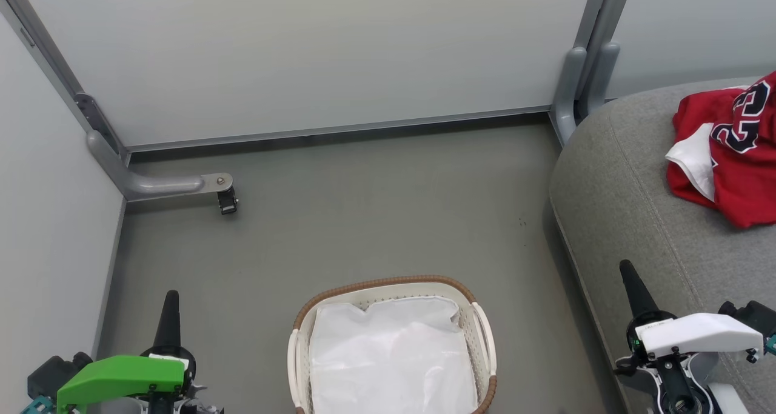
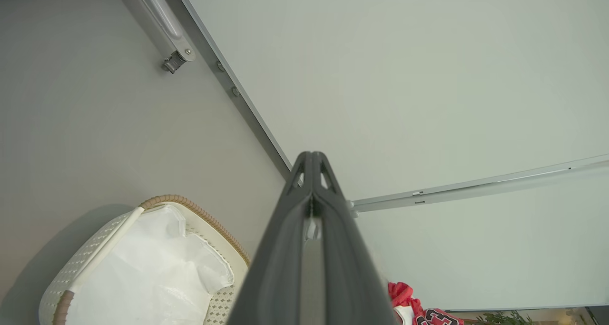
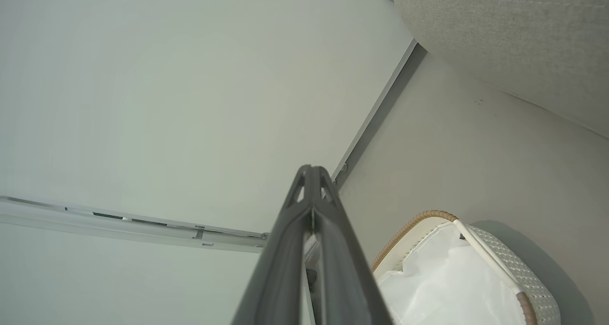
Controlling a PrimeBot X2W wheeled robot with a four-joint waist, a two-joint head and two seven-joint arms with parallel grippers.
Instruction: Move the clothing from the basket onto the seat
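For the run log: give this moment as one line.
clothing: on seat | basket: white liner inside | left end effector: shut | right end effector: shut

The basket is white plastic, its wall perforated and faintly shiny, with a brown woven rim. The liner sheet in it looks thin, white and creased, with a soft sheen. The seat is matt grey woven cloth with stitched seams. The clothing is smooth red cloth. The floor is smooth, matt grey. The left end effector and right end effector are dark matt plastic.
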